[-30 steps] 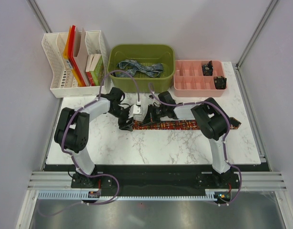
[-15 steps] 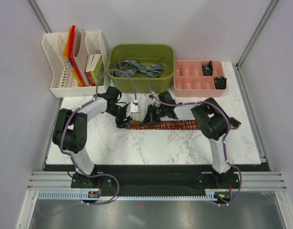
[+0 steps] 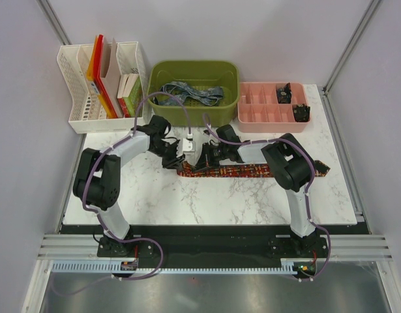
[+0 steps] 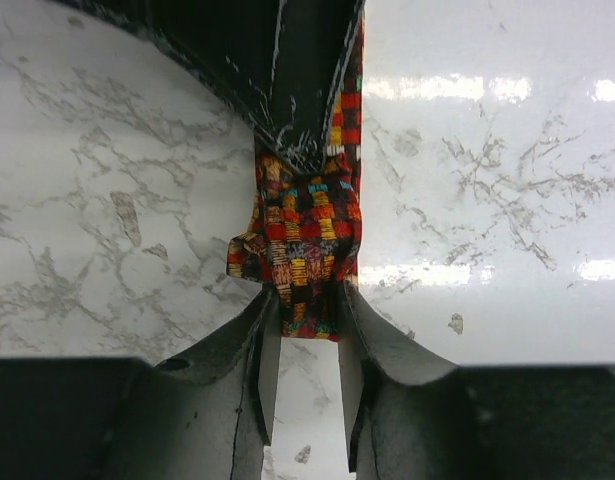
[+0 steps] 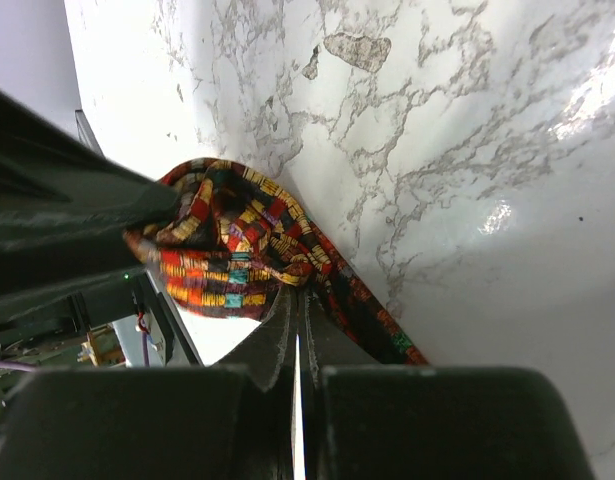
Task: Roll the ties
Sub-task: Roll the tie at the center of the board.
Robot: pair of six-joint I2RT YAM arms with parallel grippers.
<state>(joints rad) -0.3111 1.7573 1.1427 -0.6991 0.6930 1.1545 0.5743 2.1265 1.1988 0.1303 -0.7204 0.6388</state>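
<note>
The red, orange and dark patterned tie (image 3: 252, 171) lies stretched left to right across the marble table. Its left end is bunched into a loose fold. My left gripper (image 3: 176, 161) holds that folded end (image 4: 307, 225) between its fingertips (image 4: 270, 320). My right gripper (image 3: 201, 161) is just to the right of it, its jaws closed to a thin slit on the tie's fabric (image 5: 227, 250) beside the fold. The blue-grey tie (image 3: 190, 92) lies crumpled in the green bin (image 3: 229, 104) at the back.
A white file rack (image 3: 76, 85) with folders and books stands at the back left. A pink divided tray (image 3: 262, 111) holding small dark items sits at the back right. The tie's far end reaches the table's right edge (image 3: 324, 168).
My left gripper has closed on the tie's end. The right arm has stayed put.
</note>
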